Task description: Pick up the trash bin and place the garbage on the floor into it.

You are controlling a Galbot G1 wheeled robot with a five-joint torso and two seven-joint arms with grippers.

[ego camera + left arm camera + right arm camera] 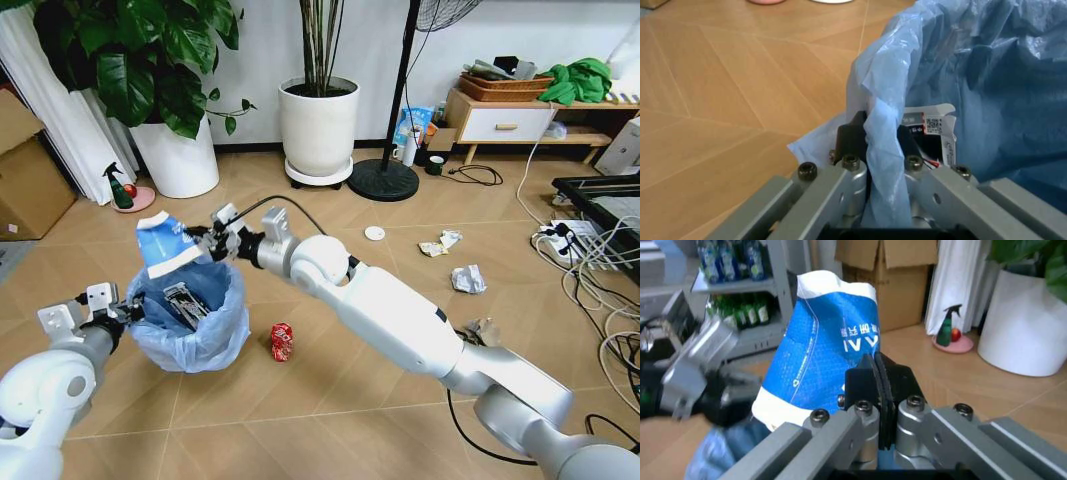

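The trash bin point(190, 325), lined with a light-blue bag point(987, 75), stands on the chevron floor point(330, 420) at front left. My left gripper point(125, 312) point(881, 135) is shut on the bin's bagged rim. Just above the bin's opening, my right gripper point(207, 241) point(878, 372) is shut on the blue-and-white carton point(163, 245) point(820, 345). Some dark and printed scrap lies inside the bin. On the floor lie a red can point(281, 341) beside the bin, a white disc point(375, 233), white paper wads point(467, 278) point(440, 243) and a grey wad point(484, 329) by my right arm.
Two big white plant pots point(180, 160) point(319, 125) and a black fan base point(383, 180) stand at the back. Cables and a power strip point(560, 240) run along the right. A cardboard box point(25, 180) and a spray bottle point(118, 188) sit at left.
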